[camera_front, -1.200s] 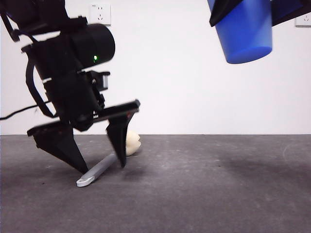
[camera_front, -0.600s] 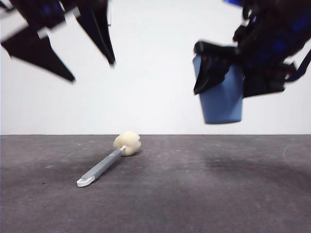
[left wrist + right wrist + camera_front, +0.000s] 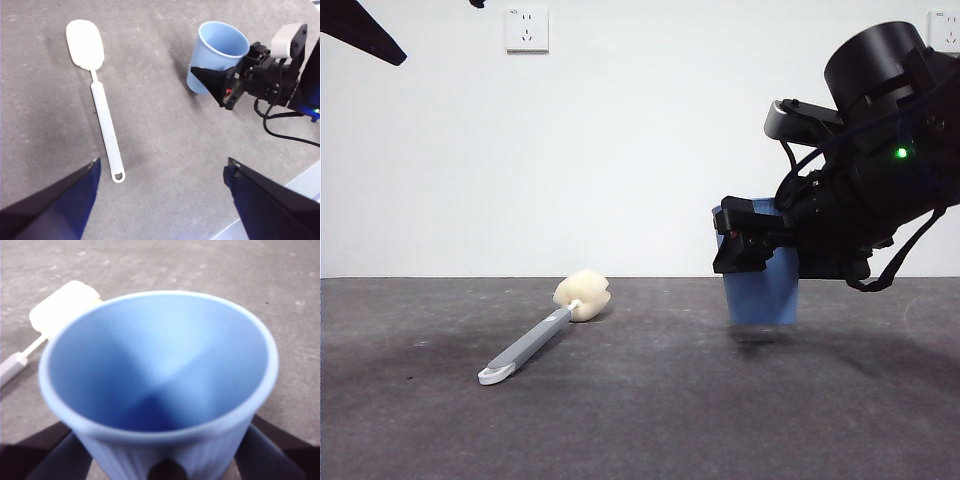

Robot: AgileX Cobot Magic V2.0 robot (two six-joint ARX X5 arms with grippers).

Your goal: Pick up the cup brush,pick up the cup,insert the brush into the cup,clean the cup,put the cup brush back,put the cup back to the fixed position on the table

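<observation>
Cup brush now lies free on the tabletop, grey handle toward the camera, sponge head at the far end; a sec ago the left gripper stood over the handle, half a sec ago it was already up and away. It now hangs high above, jaws spread wide, nothing between them, only a black tip at the top corner of front view. So brush-return step looks done. Right gripper has come down from high at the top edge with the cup, clenched on its ribbed wall below the rim; cup upright, mouth up, base just off the tabletop or barely on it, faint shadow under it, can't tell contact for sure. Judgement: last step underway, cup placement, release not yet made. Brush well apart from cup, nothing between them, nothing in the way of setting down. Wall sockets behind, irrelevant. Risk: cup tips if let go while not yet seated.
</observation>
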